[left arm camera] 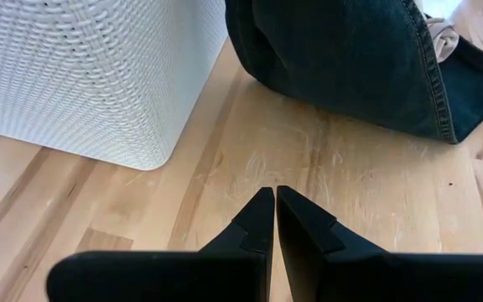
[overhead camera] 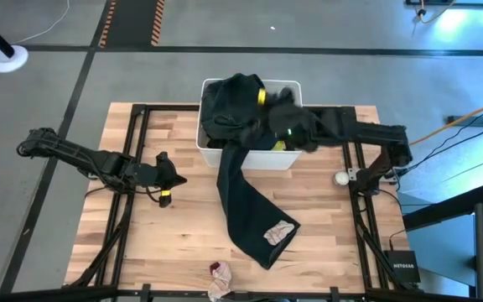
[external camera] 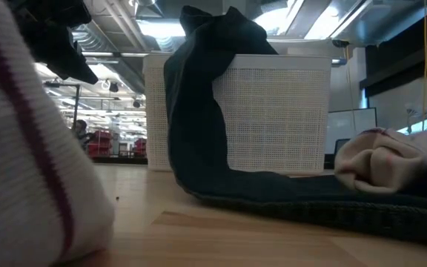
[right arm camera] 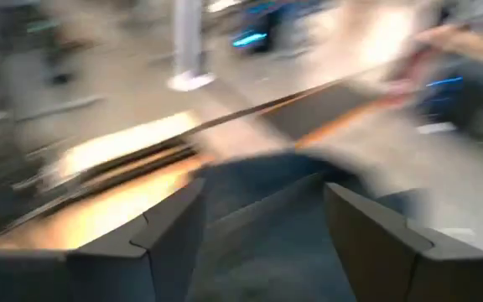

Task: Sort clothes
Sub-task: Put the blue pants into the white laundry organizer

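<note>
High view: the bin (overhead camera: 285, 158) is holding black tops (overhead camera: 237, 105) and a yellow top (overhead camera: 262, 96), while the jeans (overhead camera: 243, 201) are hanging over its front wall, long axis running from the bin toward the table's near edge with a beige piece (overhead camera: 279, 232) lying on them and a small piece (overhead camera: 220, 270) sitting beyond, so sorting is looking partly done. The right gripper (overhead camera: 285, 126) is hovering over the bin. Wrist views: the right gripper's fingers are standing apart, gripping nothing, and the left gripper (left arm camera: 273, 195) is waiting closed and empty beside the bin.

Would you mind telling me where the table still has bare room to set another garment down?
Bare wood lies left of the jeans, around the shut left gripper, and right of them toward the table's right edge. It is crowded at the white bin, under the open right gripper, and by the small pieces at the near edge.
</note>
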{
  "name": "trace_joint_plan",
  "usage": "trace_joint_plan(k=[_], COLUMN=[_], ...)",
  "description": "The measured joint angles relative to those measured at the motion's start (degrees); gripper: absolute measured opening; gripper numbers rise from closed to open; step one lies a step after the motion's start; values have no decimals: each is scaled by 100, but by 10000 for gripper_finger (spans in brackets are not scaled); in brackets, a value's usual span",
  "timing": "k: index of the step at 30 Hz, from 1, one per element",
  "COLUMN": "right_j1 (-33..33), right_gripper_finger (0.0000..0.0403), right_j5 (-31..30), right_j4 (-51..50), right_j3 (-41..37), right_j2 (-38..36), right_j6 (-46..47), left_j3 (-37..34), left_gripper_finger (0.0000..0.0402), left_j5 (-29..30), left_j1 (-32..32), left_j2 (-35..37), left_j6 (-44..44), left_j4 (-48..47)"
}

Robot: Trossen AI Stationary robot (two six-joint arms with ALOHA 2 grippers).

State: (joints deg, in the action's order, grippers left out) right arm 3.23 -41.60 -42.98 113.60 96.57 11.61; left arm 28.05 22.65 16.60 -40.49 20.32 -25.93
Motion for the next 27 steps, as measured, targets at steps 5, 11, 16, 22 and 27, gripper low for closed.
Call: trace_joint_plan(k=[5,11,16,22,27], right_j1=[838,1743,1976,1863,1570], right_gripper_finger=[255,255,254,233,216], right_j5=[1323,793,114,-777,-913], right_j4=[-633,-1564,-1504,-1192,-205], right_j3=[-121,-822,-1741,-2379,-2398], right_j2=[168,719,1279,2087,2730], right_j6=[800,1071,782,219,-682], left_j3=[0,0,0,0,0], left_gripper_finger=[13,13,13,13,13], left_j5=[0,0,0,1,0], left_j1=[2,0,0,-3,-3], left_j2=[0,0,0,0,0], left_j6=[-2,-4,-9,-21,-37], left_j4=[2,4,5,14,7])
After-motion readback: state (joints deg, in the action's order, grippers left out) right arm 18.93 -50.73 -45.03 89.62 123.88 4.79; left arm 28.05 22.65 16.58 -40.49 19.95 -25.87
